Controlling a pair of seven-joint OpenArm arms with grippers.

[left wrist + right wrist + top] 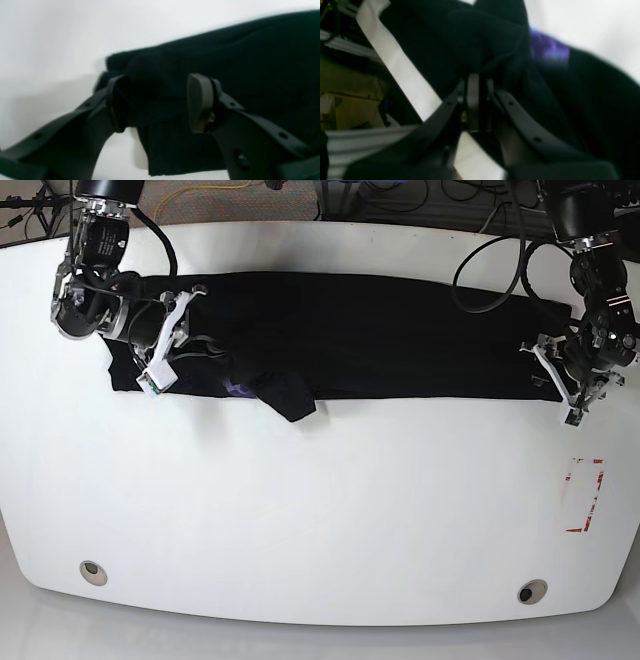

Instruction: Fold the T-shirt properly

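The black T-shirt (pixel 380 330) lies as a long band across the far half of the white table (pixel 320 500). A corner flap (pixel 292 402) sticks out of its near edge, with a bit of purple graphic (pixel 240 388) beside it. My right gripper (pixel 178 340) is at the shirt's left end. In the right wrist view this gripper (pixel 480 100) is shut on a bunch of black cloth, with the purple print (pixel 548 48) close by. My left gripper (pixel 565 385) is at the shirt's right end. In the left wrist view it (pixel 158 103) stands open, with the T-shirt's edge (pixel 225 62) between its fingers.
A red-outlined mark (pixel 585 495) is on the table near its right edge. Two round holes (pixel 92 572) (pixel 532 591) sit near the front edge. Cables run behind the table (pixel 480 210). A cardboard box (pixel 345 107) shows past the table edge in the right wrist view.
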